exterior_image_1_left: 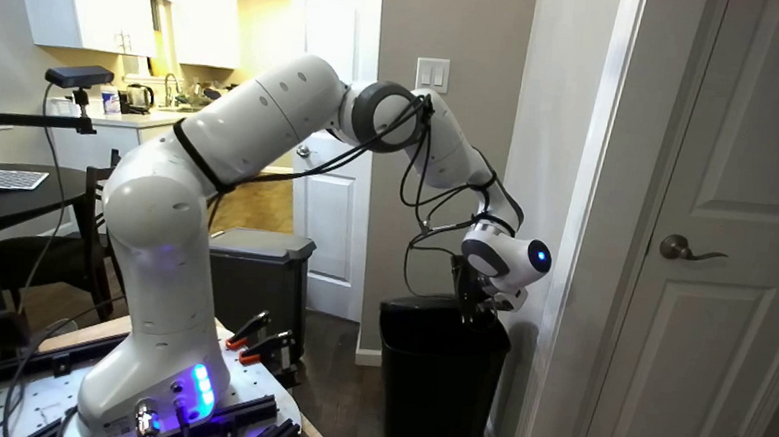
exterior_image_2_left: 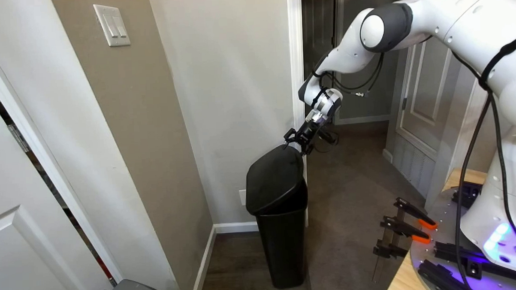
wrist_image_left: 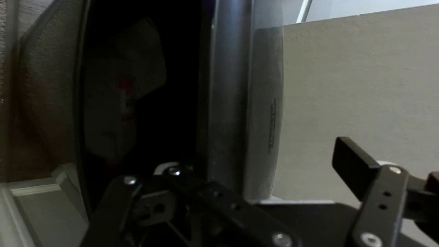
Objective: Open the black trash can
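The black trash can (exterior_image_2_left: 283, 251) stands just below the Robotiq gripper (exterior_image_2_left: 296, 141), its long axis upright, the body narrowing toward the floor and the mouth facing up. Its lid (exterior_image_2_left: 274, 176) is partly raised and tilted: in an exterior view it climbs toward the gripper, its highest corner right up at it, while the end away from the gripper sits low at the rim (exterior_image_2_left: 282, 213). The dark gap between lid and rim widens toward the gripper's side. In the wrist view the fingers (wrist_image_left: 377, 202) are spread wide, and the lid's edge runs between them; the finger on the side of the wall (wrist_image_left: 343, 85) stands apart from it, and whether the one on the mouth side touches it I cannot tell. Past that inner finger, down in the can, lies a pale item (wrist_image_left: 145, 65) with a red mark, too dim to name. Above the gripper, in both exterior views, is a double rocker switch plate (exterior_image_1_left: 433, 75). Well apart from the gripper, in an exterior view, a lever-handled panel door (exterior_image_1_left: 727, 239) stands to its right and a grey-lidded bin (exterior_image_1_left: 255, 288) to its left.
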Tool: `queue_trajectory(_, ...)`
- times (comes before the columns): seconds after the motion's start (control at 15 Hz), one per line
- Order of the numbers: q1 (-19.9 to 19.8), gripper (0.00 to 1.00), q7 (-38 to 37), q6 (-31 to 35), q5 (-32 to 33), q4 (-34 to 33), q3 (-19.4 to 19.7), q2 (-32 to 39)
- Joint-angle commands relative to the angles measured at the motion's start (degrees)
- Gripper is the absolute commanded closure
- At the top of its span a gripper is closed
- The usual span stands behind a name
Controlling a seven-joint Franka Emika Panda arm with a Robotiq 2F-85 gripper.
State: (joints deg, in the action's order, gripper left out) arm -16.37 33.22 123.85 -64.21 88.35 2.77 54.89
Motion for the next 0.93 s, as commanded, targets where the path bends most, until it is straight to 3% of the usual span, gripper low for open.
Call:
queue_trajectory(0.0,3.0,0.00,-5.6,2.7,3.2,6.5,1.0,-7.3)
queue_trajectory(0.33,6.3,0.00,-16.4,3.5,8.9,6.0,1.1,-10.8)
queue_trajectory(0.87,11.8,0.00,-35.3,2.4,21.5,-0.8,0.4,-8.8)
